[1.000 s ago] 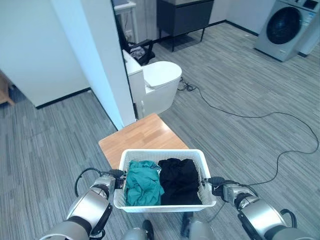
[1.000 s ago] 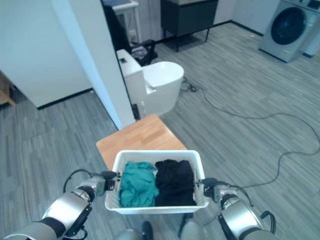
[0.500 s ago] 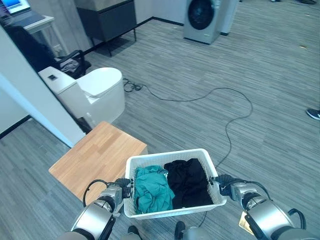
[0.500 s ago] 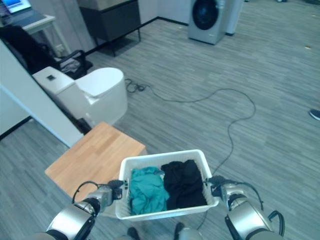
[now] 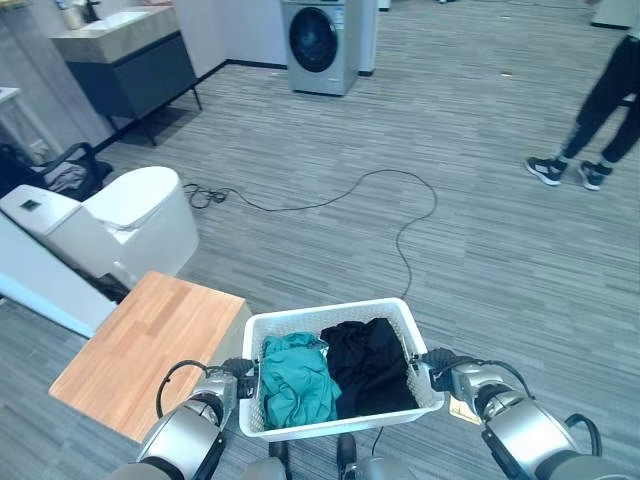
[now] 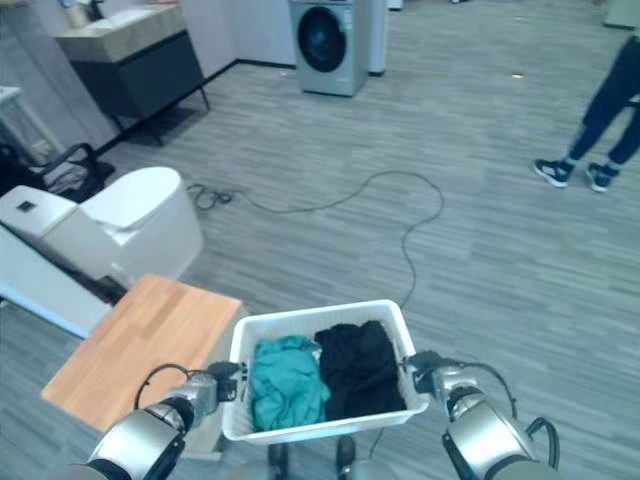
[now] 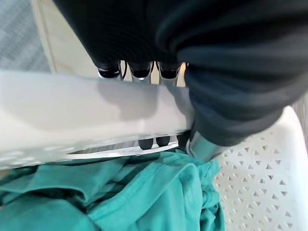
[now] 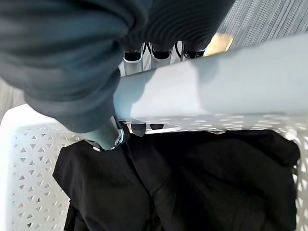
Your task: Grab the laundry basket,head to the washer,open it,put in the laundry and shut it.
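Both hands, left hand (image 5: 228,378) and right hand (image 5: 447,372), clamp fingers on the basket (image 5: 330,313) rim; the floor cable (image 5: 400,245), mid-frame, could snag its walk toward the washer (image 5: 318,45).

Clothes (image 5: 340,368) in basket (image 5: 330,312), washer (image 5: 318,45) far ahead

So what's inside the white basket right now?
Inside the laundry basket: a teal garment toward the left hand, a black garment toward the right hand. Anything beneath them is covered.
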Robot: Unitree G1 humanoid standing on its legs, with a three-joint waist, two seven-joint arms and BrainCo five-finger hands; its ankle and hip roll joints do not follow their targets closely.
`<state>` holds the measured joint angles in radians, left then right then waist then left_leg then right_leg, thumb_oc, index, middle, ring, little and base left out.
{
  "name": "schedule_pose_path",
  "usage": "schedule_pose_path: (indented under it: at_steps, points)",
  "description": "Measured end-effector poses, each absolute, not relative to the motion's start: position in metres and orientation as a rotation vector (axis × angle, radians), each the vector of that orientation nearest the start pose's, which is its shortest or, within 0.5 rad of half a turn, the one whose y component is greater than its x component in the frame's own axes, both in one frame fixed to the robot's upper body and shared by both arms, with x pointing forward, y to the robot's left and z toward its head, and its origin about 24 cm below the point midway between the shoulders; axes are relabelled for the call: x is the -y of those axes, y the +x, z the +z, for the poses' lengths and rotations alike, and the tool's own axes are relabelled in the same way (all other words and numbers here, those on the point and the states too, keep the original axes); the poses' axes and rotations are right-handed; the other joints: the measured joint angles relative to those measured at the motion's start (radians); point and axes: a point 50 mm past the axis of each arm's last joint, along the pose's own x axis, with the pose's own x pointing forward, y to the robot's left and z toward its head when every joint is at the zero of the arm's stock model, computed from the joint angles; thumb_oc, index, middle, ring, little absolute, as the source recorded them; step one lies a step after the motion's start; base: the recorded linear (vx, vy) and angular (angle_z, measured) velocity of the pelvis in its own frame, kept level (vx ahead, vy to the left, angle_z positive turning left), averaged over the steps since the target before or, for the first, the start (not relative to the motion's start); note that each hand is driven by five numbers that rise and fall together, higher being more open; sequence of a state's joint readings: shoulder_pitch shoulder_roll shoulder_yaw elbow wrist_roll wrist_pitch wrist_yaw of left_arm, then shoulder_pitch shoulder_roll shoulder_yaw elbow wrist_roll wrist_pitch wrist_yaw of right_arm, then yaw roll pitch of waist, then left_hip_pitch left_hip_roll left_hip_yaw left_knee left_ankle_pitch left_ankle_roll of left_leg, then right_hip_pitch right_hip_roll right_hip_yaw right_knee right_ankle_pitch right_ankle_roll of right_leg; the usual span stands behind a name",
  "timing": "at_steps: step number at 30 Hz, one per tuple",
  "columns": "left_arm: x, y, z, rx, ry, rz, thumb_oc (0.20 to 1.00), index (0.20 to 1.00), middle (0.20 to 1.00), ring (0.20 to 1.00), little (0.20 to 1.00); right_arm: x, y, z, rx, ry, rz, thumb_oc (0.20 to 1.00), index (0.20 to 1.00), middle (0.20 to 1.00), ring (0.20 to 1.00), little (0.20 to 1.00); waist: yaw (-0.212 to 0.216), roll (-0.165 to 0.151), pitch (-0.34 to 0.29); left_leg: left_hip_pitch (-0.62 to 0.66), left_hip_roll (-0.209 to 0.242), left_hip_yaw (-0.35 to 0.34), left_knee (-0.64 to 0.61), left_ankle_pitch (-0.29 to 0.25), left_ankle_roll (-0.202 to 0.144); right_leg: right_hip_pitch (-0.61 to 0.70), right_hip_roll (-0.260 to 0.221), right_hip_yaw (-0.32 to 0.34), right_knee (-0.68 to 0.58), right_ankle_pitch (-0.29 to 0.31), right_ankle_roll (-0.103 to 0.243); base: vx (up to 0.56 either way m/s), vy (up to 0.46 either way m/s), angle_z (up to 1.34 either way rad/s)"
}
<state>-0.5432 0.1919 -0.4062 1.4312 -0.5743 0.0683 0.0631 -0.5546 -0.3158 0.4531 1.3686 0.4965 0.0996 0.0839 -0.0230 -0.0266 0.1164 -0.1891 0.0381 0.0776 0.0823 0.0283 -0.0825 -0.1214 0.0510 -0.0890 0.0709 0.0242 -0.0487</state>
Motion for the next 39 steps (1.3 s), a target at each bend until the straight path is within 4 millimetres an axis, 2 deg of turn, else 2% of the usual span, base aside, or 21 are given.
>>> schedule_pose_path:
  at_steps: [3,4,5,6,7,8,10,11,14,16,19,26,34,35,37,38,39]
  points:
    - [-0.193,0.250,-0.103,-0.971,0.043,0.140,0.200,0.200,0.200,0.200,0.200,0.227,0.256,-0.091,-0.947,-0.121,-0.032,0.200,0.200,0.200,0.200,0.200,0.000,0.014,0.005,0.077,-0.012,0.027,-0.030,0.005,0.010,0.013,0.011,0.047,-0.002,0.011,0.007,0.12,0.173,-0.74]
    - [-0.193,0.248,-0.104,-0.977,0.038,0.141,0.200,0.200,0.200,0.200,0.200,0.227,0.253,-0.092,-0.953,-0.119,-0.033,0.200,0.200,0.200,0.200,0.200,-0.002,0.031,0.004,0.136,-0.018,0.036,-0.070,0.011,0.039,0.016,0.022,0.076,0.003,0.021,0.022,0.08,0.157,-0.90]
    - [-0.195,0.246,-0.105,-0.978,0.039,0.147,0.200,0.200,0.200,0.200,0.200,0.228,0.253,-0.092,-0.954,-0.119,-0.035,0.200,0.200,0.200,0.200,0.200,0.002,0.043,0.010,0.164,-0.010,0.063,-0.111,0.060,0.085,0.011,0.020,0.082,0.027,0.014,0.032,0.03,0.114,-1.23]
    - [-0.203,0.239,-0.108,-0.993,0.016,0.180,0.200,0.200,0.200,0.200,0.200,0.221,0.251,-0.095,-0.961,-0.114,-0.017,0.200,0.200,0.200,0.200,0.200,0.005,0.042,0.013,0.174,-0.027,0.109,-0.089,0.025,0.107,-0.019,-0.029,0.005,0.072,-0.009,0.062,0.03,0.115,-0.92]
    - [-0.202,0.238,-0.109,-0.998,0.014,0.180,0.200,0.200,0.200,0.200,0.200,0.221,0.248,-0.098,-0.969,-0.106,-0.022,0.200,0.200,0.200,0.200,0.200,0.004,0.047,0.016,0.188,-0.021,0.130,-0.096,0.024,0.112,-0.025,-0.047,-0.019,0.107,-0.025,0.080,0.00,0.028,-0.77]
    - [-0.202,0.238,-0.109,-0.997,0.025,0.173,0.200,0.200,0.200,0.200,0.200,0.222,0.246,-0.099,-0.973,-0.104,-0.025,0.200,0.200,0.200,0.200,0.200,0.017,0.056,0.023,0.208,-0.017,0.148,-0.122,0.026,0.118,-0.041,-0.076,-0.103,0.137,-0.045,0.105,0.18,0.002,-0.16]
    - [-0.207,0.237,-0.109,-1.001,0.026,0.187,0.200,0.200,0.200,0.200,0.200,0.216,0.244,-0.102,-0.980,-0.088,-0.013,0.200,0.200,0.200,0.200,0.200,0.016,0.058,0.022,0.213,-0.016,0.132,-0.127,0.016,0.110,-0.018,-0.117,-0.077,0.123,-0.044,0.110,0.18,0.004,0.05]
    - [-0.210,0.232,-0.112,-1.013,0.028,0.193,0.200,0.200,0.200,0.200,0.200,0.215,0.235,-0.107,-0.996,-0.051,-0.027,0.200,0.200,0.200,0.200,0.200,0.020,0.052,0.019,0.249,-0.020,0.125,-0.153,0.022,0.105,0.043,-0.128,-0.079,0.076,-0.036,0.113,0.06,-0.005,0.11]
    - [-0.210,0.223,-0.117,-1.032,0.047,0.182,0.200,0.200,0.200,0.200,0.200,0.216,0.224,-0.114,-1.016,-0.048,-0.029,0.200,0.200,0.200,0.200,0.200,0.023,0.064,-0.005,0.265,-0.001,0.120,-0.160,0.034,0.096,0.097,-0.105,-0.095,0.005,-0.003,0.077,0.09,-0.004,0.12]
    - [-0.207,0.218,-0.121,-1.050,0.059,0.166,0.200,0.200,0.200,0.200,0.200,0.219,0.219,-0.117,-1.031,-0.049,-0.036,0.200,0.200,0.200,0.200,0.200,0.021,0.063,-0.008,0.278,0.004,0.122,-0.157,0.034,0.096,0.126,-0.098,-0.100,-0.021,0.003,0.069,0.08,0.002,0.06]
    - [-0.201,0.212,-0.125,-1.068,0.065,0.145,0.200,0.200,0.200,0.200,0.200,0.224,0.210,-0.120,-1.052,-0.053,-0.050,0.200,0.200,0.200,0.200,0.200,0.012,0.062,-0.044,0.281,0.013,0.123,-0.156,0.032,0.092,0.137,-0.086,-0.098,-0.042,0.009,0.060,0.05,0.028,-0.04]
    - [-0.200,0.211,-0.126,-1.070,0.085,0.129,0.200,0.200,0.200,0.200,0.200,0.226,0.203,-0.124,-1.071,-0.051,-0.054,0.200,0.200,0.200,0.200,0.200,0.010,0.074,-0.086,0.248,0.018,0.127,-0.155,0.026,0.063,0.085,-0.083,-0.081,-0.015,0.009,0.062,0.01,0.052,-0.07]
    - [-0.198,0.207,-0.128,-1.081,0.110,0.112,0.200,0.200,0.200,0.200,0.200,0.227,0.196,-0.127,-1.091,-0.069,-0.049,0.200,0.200,0.200,0.200,0.200,0.024,0.076,-0.090,0.202,0.014,0.125,-0.149,0.040,0.056,0.032,-0.087,-0.075,-0.003,0.011,0.063,0.02,0.106,-0.01]
    - [-0.198,0.207,-0.128,-1.081,0.108,0.112,0.200,0.200,0.200,0.200,0.200,0.227,0.197,-0.127,-1.090,-0.069,-0.049,0.200,0.200,0.200,0.200,0.200,0.025,0.076,-0.090,0.202,0.010,0.125,-0.149,0.041,0.057,0.032,-0.089,-0.075,0.001,0.010,0.063,0.02,0.241,0.04]
    - [-0.193,0.212,-0.126,-1.059,0.144,0.069,0.200,0.200,0.200,0.200,0.200,0.228,0.197,-0.126,-1.087,-0.072,-0.051,0.200,0.200,0.200,0.200,0.200,0.025,0.073,-0.089,0.192,-0.016,0.122,-0.143,0.040,0.074,-0.005,-0.117,-0.085,0.067,-0.020,0.086,0.03,0.178,0.15]
    - [-0.189,0.218,-0.124,-1.044,0.172,0.046,0.200,0.200,0.200,0.200,0.200,0.232,0.200,-0.124,-1.068,-0.078,-0.060,0.200,0.200,0.200,0.200,0.200,0.022,0.061,-0.077,0.173,-0.043,0.122,-0.095,0.006,0.129,-0.031,-0.151,-0.089,0.130,-0.047,0.112,0.06,0.065,0.27]
    - [-0.187,0.220,-0.123,-1.037,0.176,0.030,0.200,0.200,0.200,0.200,0.200,0.237,0.203,-0.121,-1.053,-0.086,-0.064,0.200,0.200,0.200,0.200,0.200,0.013,0.077,-0.072,0.174,-0.049,0.118,-0.086,0.000,0.132,-0.039,-0.155,-0.088,0.180,-0.062,0.137,0.10,0.084,0.22]
